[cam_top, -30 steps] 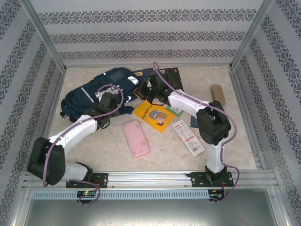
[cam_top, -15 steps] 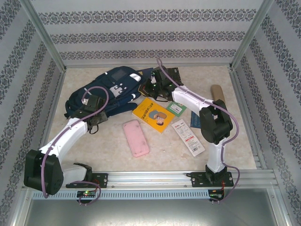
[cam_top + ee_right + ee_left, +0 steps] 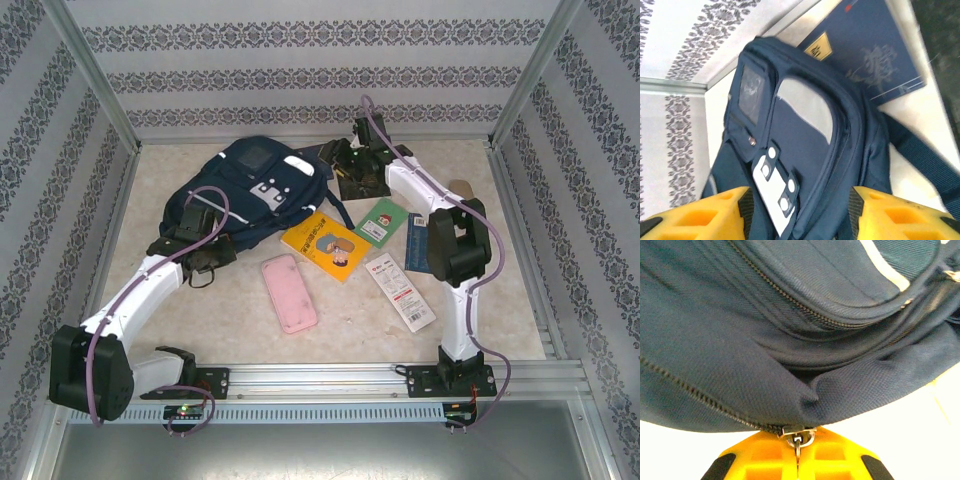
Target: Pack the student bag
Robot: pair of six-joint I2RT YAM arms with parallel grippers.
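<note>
The student bag [image 3: 250, 185], a navy backpack with grey patches and a white stripe, lies at the back left of the table. My left gripper [image 3: 200, 222] is at its near left edge. In the left wrist view the yellow jaws [image 3: 798, 455] are shut on the metal zipper pull [image 3: 798, 432], with the bag's fabric [image 3: 790, 330] bunched just above. My right gripper [image 3: 345, 165] hovers over the bag's right side. In the right wrist view its fingers [image 3: 800, 210] stand apart, open, with the bag's front [image 3: 800, 140] below them and nothing held.
A yellow book [image 3: 325, 245], a pink pencil case [image 3: 289, 292], a green booklet [image 3: 381, 222], a white box [image 3: 402, 290] and a blue item [image 3: 420, 245] lie right of the bag. A brown case [image 3: 463, 195] sits far right. A navy book [image 3: 865, 47] lies behind the bag.
My left gripper has moved toward the near edge of the table, still shut on the zipper pull. My right gripper has moved back and right, and its jaws have gone from shut to open.
</note>
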